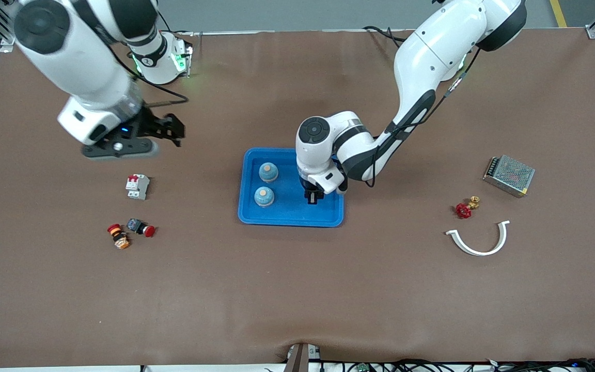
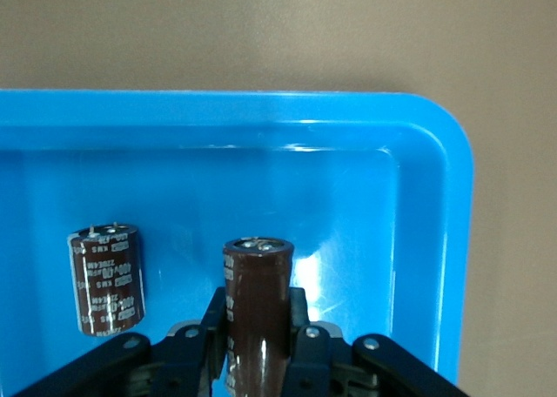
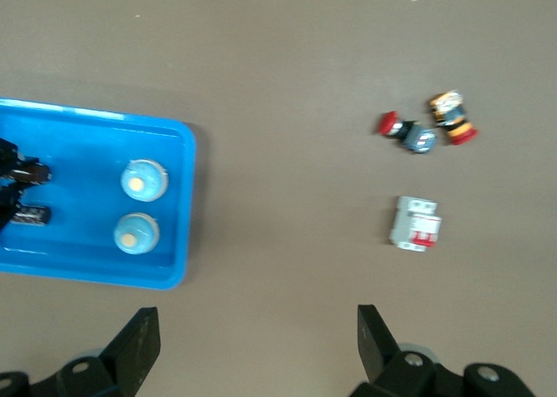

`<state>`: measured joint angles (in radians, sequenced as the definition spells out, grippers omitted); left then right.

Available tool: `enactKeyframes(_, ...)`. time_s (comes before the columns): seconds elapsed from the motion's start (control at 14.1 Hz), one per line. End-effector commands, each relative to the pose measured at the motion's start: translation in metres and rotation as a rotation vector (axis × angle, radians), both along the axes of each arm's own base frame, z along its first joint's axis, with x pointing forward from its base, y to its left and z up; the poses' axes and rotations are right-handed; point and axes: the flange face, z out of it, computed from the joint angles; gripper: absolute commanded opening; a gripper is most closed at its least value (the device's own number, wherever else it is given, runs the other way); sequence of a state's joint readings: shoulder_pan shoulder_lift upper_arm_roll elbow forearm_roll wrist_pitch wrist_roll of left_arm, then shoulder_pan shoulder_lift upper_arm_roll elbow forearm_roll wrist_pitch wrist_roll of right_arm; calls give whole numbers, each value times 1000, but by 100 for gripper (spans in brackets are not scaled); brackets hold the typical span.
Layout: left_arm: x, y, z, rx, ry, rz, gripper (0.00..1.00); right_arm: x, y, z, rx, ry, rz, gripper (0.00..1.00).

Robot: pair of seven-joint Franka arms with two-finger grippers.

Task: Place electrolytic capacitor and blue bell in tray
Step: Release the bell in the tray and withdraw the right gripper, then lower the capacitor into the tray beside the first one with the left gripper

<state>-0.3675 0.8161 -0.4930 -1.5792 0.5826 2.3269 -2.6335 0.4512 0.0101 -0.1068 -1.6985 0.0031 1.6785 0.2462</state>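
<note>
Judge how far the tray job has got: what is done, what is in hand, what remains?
Done: two blue bells and one electrolytic capacitor rest in the tray. In hand: the left pincer, low inside the tray, is shut on a second capacitor, upright. Left: letting go of it. The right pincer is moving, open, over the bare table near the circuit breaker.
</note>
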Motion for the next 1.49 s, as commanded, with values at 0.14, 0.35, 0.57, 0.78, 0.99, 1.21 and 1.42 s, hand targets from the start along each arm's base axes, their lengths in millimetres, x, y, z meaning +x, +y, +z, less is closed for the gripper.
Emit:
enactKeyframes(0.14,3,-4,-9,3,20,15,0,3,-98,19,6,-24,18,100)
enactKeyframes(0.35,3,-2,-15,9,24,15,0,11,-153,24,5,-38,-73,100)
enactKeyframes(0.57,2,-1,-21,21,24,12,0,10,-197,24,6,-37,-63,100)
enactKeyframes(0.78,0,-2,-27,31,23,8,0,13,-216,37,7,-60,-106,100)
enactKeyframes(0.99,-1,-2,-28,32,25,9,0,20,-213,45,4,-83,-103,100)
enactKeyframes(1.21,-3,-4,-28,32,24,2,0,22,-216,72,14,-142,-133,100)
enactKeyframes(1.42,-2,-4,-27,35,21,-22,0,24,-216,78,9,-166,-129,100)
